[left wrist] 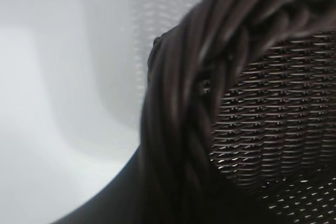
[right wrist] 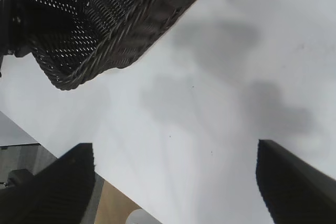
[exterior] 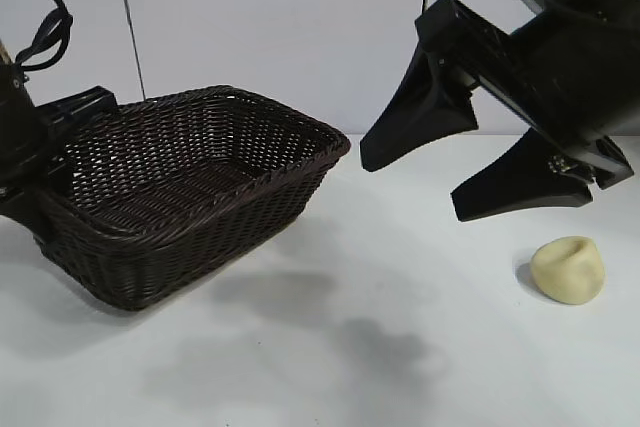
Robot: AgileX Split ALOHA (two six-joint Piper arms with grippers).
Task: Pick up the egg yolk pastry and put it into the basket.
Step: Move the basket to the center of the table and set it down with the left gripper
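The egg yolk pastry (exterior: 568,269), a small pale cream-yellow lump with a creased top, sits on the white table (exterior: 400,347) at the exterior view's right, well apart from the basket (exterior: 190,197). The right gripper (exterior: 428,179) hangs in the air above the table, up and to the left of the pastry, not touching it; its two broad black fingers (exterior: 415,117) are spread wide with nothing between them. In the right wrist view the same spread fingers (right wrist: 52,187) frame bare table surface with soft grey shadows on it, and a corner of the basket (right wrist: 105,30) shows farther off; the pastry does not appear in that view. The dark brown woven wicker basket stands on the table at the exterior view's left, slightly tilted in appearance, its flared sides and braided rim plain to see and its inside holding nothing visible. The left arm (exterior: 25,137) sits at the far left edge, right against the basket's end wall; its fingers are closed on the basket's rim. The left wrist view is filled at close range by the basket's braided rim (left wrist: 210,51) and woven wall, with white table beyond.
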